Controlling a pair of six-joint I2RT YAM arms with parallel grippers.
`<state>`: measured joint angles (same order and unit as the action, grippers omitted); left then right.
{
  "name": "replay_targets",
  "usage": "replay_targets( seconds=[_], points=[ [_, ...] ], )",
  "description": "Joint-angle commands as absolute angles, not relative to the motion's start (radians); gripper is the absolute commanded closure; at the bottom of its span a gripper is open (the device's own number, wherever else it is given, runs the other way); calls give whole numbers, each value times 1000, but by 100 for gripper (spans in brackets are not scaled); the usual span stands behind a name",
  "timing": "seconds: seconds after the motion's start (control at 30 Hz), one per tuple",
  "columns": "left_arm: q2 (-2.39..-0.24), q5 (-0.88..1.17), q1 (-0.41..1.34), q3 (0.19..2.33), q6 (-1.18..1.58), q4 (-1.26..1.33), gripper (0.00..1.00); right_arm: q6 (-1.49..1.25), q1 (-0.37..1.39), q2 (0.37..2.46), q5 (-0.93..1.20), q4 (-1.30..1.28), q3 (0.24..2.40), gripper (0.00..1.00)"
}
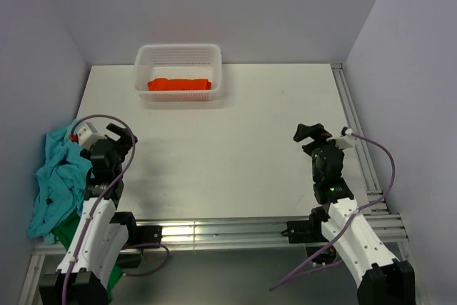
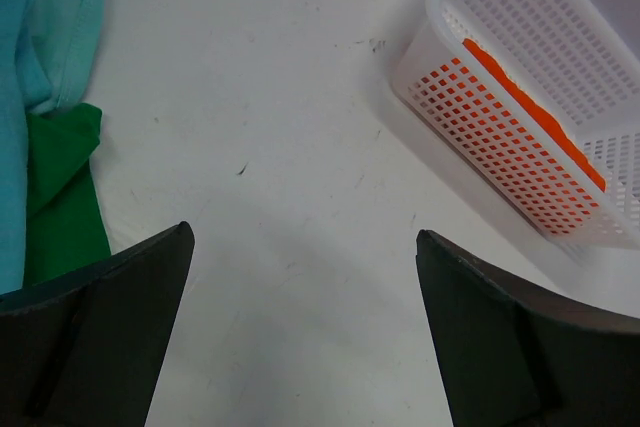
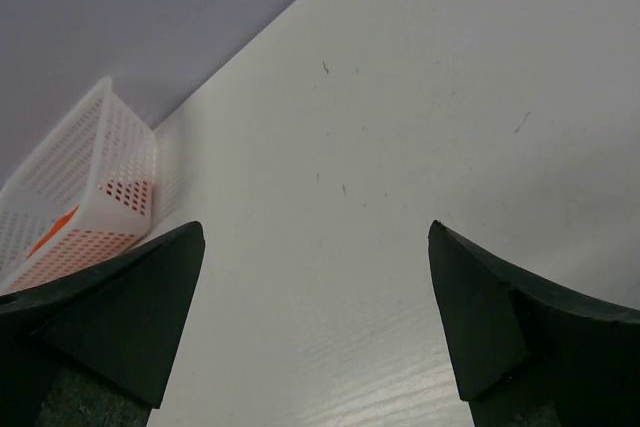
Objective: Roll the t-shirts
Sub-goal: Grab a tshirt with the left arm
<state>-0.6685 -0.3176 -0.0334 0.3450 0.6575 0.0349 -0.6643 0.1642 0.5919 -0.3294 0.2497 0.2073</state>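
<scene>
A crumpled turquoise t-shirt (image 1: 57, 180) lies heaped at the table's left edge, with a bright green t-shirt (image 1: 66, 232) partly under it. In the left wrist view the turquoise cloth (image 2: 35, 37) and the green cloth (image 2: 62, 197) fill the left side. An orange-red t-shirt (image 1: 180, 84) lies rolled inside the white mesh basket (image 1: 178, 53), seen also through the basket's mesh (image 2: 530, 112). My left gripper (image 1: 123, 136) stands open just right of the heap, holding nothing (image 2: 305, 237). My right gripper (image 1: 308, 133) stands open over bare table at the right (image 3: 316, 232).
The white table (image 1: 235, 148) is walled in at the back and on both sides. A metal rail (image 1: 353, 123) runs along its right edge and another along the near edge. The basket (image 3: 75, 192) stands at the back, left of centre.
</scene>
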Motion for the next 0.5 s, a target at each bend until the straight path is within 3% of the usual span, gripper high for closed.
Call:
replay_targets(
  seconds=[0.0,0.33,0.47],
  points=[
    [-640,-313,-34,336,669,48,1,-672,167,591,-368,253,225,0],
    [-754,-555,-34,481,931,-256,1,-663,167,591,-347,256,219,0],
    [-837,-601,-34,634,1014,-425,0,-672,167,598,-333,268,210,0]
  ],
)
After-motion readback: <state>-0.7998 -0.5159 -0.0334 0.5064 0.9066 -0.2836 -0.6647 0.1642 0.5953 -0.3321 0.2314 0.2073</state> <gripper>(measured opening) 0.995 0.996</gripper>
